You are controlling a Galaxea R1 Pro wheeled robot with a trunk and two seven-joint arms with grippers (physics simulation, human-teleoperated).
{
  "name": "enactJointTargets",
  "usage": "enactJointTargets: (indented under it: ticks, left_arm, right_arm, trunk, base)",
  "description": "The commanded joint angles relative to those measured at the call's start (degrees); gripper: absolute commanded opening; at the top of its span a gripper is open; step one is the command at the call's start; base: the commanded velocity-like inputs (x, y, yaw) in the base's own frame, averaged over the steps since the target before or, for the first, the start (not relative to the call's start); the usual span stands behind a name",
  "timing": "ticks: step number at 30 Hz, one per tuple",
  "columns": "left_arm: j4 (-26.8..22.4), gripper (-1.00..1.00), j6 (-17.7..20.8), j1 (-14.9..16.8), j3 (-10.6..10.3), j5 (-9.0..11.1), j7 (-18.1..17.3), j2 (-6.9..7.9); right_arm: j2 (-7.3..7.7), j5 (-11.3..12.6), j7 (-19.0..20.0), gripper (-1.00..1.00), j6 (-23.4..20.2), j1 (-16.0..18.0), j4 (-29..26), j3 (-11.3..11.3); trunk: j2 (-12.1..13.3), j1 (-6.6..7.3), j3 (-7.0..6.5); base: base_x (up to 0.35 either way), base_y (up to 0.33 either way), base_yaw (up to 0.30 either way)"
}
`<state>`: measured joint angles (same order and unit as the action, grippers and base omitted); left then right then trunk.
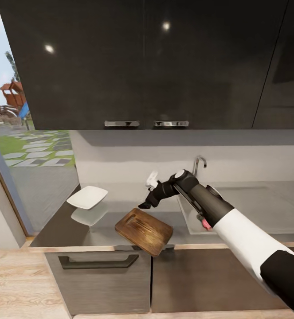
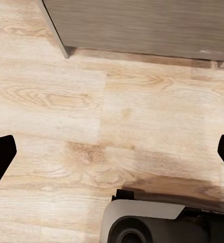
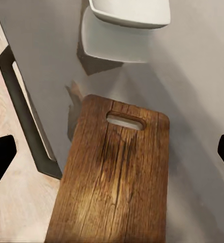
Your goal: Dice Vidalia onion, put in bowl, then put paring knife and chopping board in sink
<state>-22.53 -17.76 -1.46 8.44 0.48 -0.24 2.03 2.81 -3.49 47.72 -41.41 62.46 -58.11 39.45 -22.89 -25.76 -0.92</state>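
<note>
Brown wood-grain chopping board (image 3: 112,177) lay on the grey countertop (image 1: 58,228), one corner past the front edge, handle slot toward the white bowl (image 1: 88,196). Seen from the right wrist: slot and grain close up, bowl (image 3: 132,12) beyond, drawer handle (image 3: 26,121) alongside. Seen from the head: right gripper (image 1: 147,201) held above the board (image 1: 143,231), between bowl and sink (image 1: 253,212), tap (image 1: 199,165) behind; fingers spread wide, holding nothing. Left gripper (image 2: 112,152) likewise spread wide, over pale wood floor (image 2: 91,111) beside a cabinet base (image 2: 142,25).
</note>
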Motion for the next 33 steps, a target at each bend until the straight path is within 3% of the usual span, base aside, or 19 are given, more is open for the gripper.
enactJointTargets:
  ticks: [1,2,6,33]
  left_arm:
    - [-0.06,1.00,-0.08,-0.04,0.08,0.04,-0.03,-0.01]
    - [-0.06,1.00,-0.08,-0.04,0.08,0.04,-0.03,-0.01]
    - [-0.05,1.00,-0.08,-0.04,0.08,0.04,-0.03,-0.04]
    - [-0.06,1.00,-0.08,-0.04,0.08,0.04,-0.03,-0.01]
  right_arm:
    - [0.09,-0.38,0.73,1.00,0.37,0.03,-0.05,1.07]
    - [0.14,-0.38,1.23,1.00,1.70,0.03,-0.06,2.86]
    - [0.17,-0.35,1.49,1.00,2.94,0.03,-0.07,3.97]
    - [0.13,-0.29,1.82,1.00,4.48,0.03,2.46,4.80]
  trunk:
    - [-0.03,-0.02,0.01]
    - [-0.03,-0.02,0.01]
    - [-0.03,-0.02,0.01]
    - [-0.03,-0.02,0.01]
  base:
    - [0.000,0.000,0.000]
    - [0.000,0.000,0.000]
    - [0.000,0.000,0.000]
    - [0.099,-0.005,0.000]
